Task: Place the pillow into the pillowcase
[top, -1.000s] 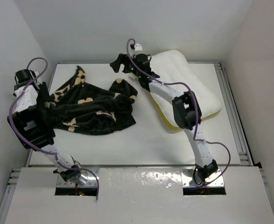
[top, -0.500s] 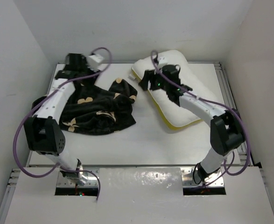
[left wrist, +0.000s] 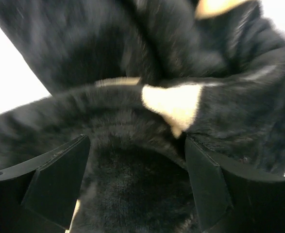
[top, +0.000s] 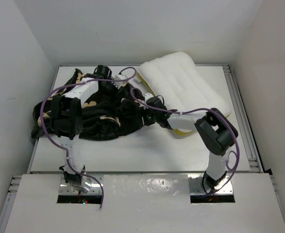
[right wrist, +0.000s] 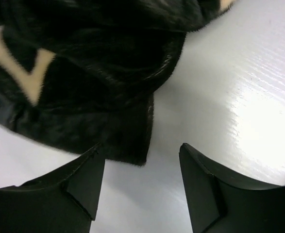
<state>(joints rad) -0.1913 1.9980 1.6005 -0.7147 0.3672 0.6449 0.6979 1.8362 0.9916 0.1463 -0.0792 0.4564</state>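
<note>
The pillowcase [top: 101, 119] lies crumpled on the left half of the white table [top: 132, 153], its heap stretched roughly from 9 to 3 o'clock in the overhead view. The pillow [top: 181, 87] rests apart from it at the far right, bare, with its long axis running from about 10 to 4 o'clock.

The left gripper [left wrist: 135, 179] hangs over the far edge of the case, jaws spread wide, black fleece bulging up between them; I cannot tell whether the pads press on it. The right gripper [right wrist: 142, 187] sits low on the table at the case's 3 o'clock edge, jaws apart with a corner of the case reaching in between their tips. The loose hem lies just off its left finger, toward 11 o'clock.

The right arm is the nearer to the pillow, which lies at about 1 o'clock from its gripper. The opening of the case is not visible, so finding it likely comes first. Plain white walls [top: 132, 29] stand close on three sides.
</note>
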